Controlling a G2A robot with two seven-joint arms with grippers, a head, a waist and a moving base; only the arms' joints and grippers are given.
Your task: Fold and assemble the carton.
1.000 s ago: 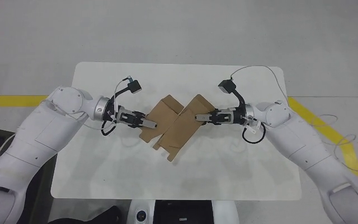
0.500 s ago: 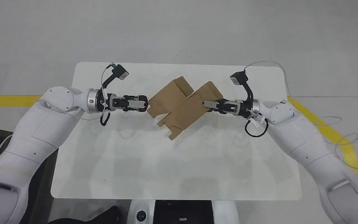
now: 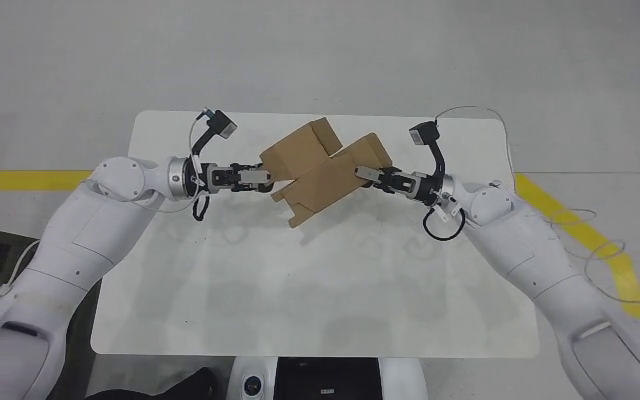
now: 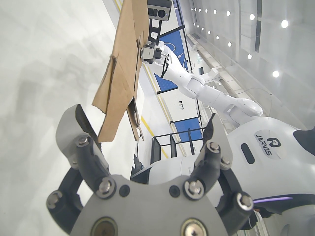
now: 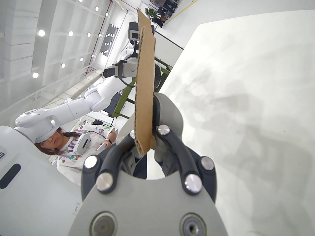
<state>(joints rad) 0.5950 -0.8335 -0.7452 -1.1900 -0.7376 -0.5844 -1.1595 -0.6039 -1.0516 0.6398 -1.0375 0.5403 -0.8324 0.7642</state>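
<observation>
**Top view:** the carton (image 3: 322, 168), a partly folded sheet of brown cardboard, is held raised over the far middle of the white tabletop (image 3: 300, 290), between the two arms; the right end effector (image 3: 366, 174) is closed on the edge of the carton nearest that arm; the left end effector (image 3: 262, 178) is placed at the opposite edge.

**Left wrist view:** the fingers (image 4: 80, 121) of the left end effector (image 4: 145, 119) are spread wide apart; the nearest corner of the carton (image 4: 123, 69) is seen between them, close to one finger and not clamped; whether the corner touches that finger cannot be told.

**Right wrist view:** a single flap of the carton (image 5: 144, 87) is seen edge-on, gripped between the closed fingers of the right end effector (image 5: 147, 124); the left end effector (image 5: 118, 71) is seen at the far edge of the carton.
</observation>
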